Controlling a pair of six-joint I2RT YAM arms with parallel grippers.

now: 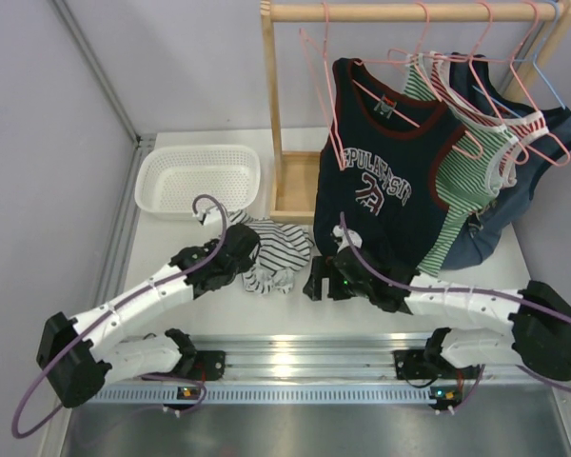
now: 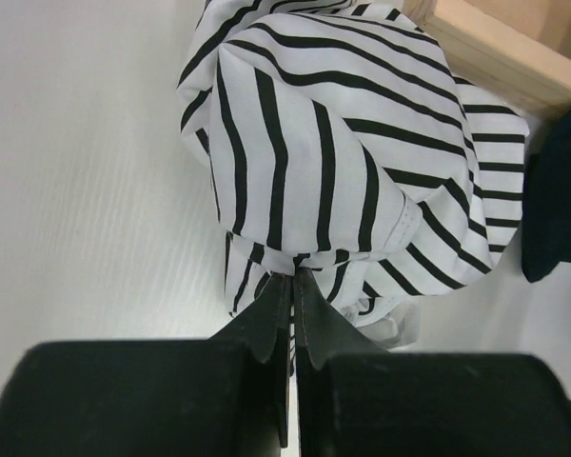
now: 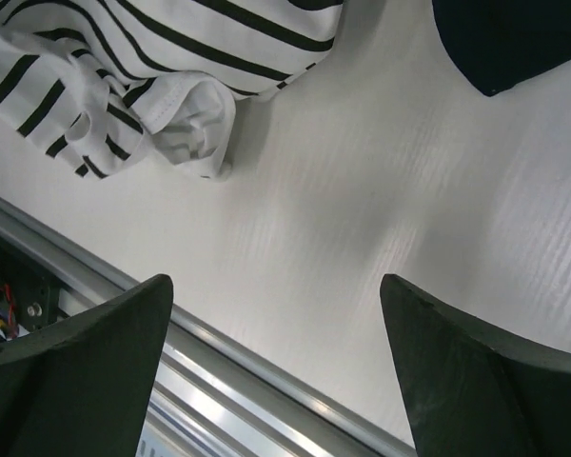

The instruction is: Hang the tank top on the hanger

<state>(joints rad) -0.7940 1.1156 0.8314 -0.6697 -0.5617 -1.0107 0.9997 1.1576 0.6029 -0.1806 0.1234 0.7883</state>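
Left end effector (image 2: 293, 281) pinches the tank top (image 2: 324, 143) on the bench (image 2: 76, 190). Right end effector (image 3: 274, 286) is spread. Navy top (image 1: 381, 181) lettering is not clearly legible.

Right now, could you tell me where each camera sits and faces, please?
Top: above, behind; looks down on table, rack, left arm, right arm.
Left wrist: on that arm, looking along shut left claw pinching tank top.
Right wrist: on its arm, looking down past open right claw at table.
Shared: all see the tank top.

We see soft matt knit cloth on the tank top (image 2: 343, 162), smooth white table (image 3: 409, 190), bare wood rack (image 1: 273, 105), perforated plastic basket (image 1: 171, 211).
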